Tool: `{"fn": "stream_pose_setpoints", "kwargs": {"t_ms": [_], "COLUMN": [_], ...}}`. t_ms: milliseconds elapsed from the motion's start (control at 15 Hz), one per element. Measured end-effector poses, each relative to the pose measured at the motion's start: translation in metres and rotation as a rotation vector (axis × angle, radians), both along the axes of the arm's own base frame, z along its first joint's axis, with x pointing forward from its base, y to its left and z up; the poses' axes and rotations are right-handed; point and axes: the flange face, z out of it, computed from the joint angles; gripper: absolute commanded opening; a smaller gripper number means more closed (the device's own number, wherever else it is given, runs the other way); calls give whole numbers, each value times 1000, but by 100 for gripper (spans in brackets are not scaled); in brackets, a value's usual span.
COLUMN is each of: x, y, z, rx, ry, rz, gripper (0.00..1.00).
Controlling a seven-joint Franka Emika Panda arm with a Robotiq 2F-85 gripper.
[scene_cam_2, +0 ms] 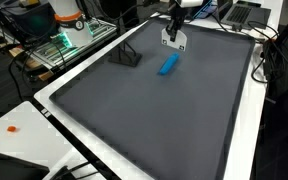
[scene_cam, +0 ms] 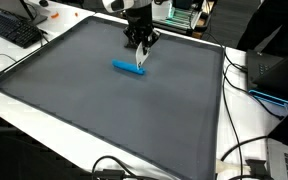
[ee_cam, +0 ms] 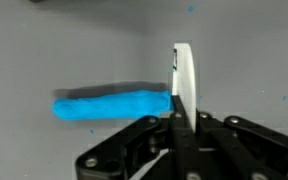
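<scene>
In the wrist view my gripper (ee_cam: pixel 175 118) is shut on a thin white flat piece (ee_cam: pixel 184 75) that stands up between the fingers. A blue oblong block (ee_cam: pixel 109 103) lies on the dark grey mat (ee_cam: pixel 244 60), its right end close beside the white piece. In both exterior views the gripper (scene_cam: pixel 139 44) (scene_cam_2: pixel 172 38) hangs low over the far part of the mat (scene_cam: pixel 104 110) (scene_cam_2: pixel 154 120), just above one end of the blue block (scene_cam: pixel 129 68) (scene_cam_2: pixel 168 66). I cannot tell whether the white piece touches the block.
A small black stand (scene_cam_2: pixel 129 57) sits on the mat near the block. A keyboard (scene_cam: pixel 14 28) and cables (scene_cam: pixel 239 150) lie on the white table round the mat. Electronics (scene_cam_2: pixel 69 35) stand beyond the mat's edge. A small orange item (scene_cam_2: pixel 12 128) lies on the table.
</scene>
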Motion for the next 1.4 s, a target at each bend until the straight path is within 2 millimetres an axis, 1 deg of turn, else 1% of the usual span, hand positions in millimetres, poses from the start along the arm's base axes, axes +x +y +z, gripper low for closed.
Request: {"fn": "stream_pose_setpoints", "kwargs": {"t_ms": [400, 667, 933, 1400], "x": [15, 22, 25, 21], "y": [1, 0, 1, 5], "z": [-22, -26, -29, -38], "rx": [-41, -52, -59, -81], "ry": [-23, -36, -60, -102], "rz": [47, 60, 75, 119], "gripper": [1, 1, 1, 1]}}
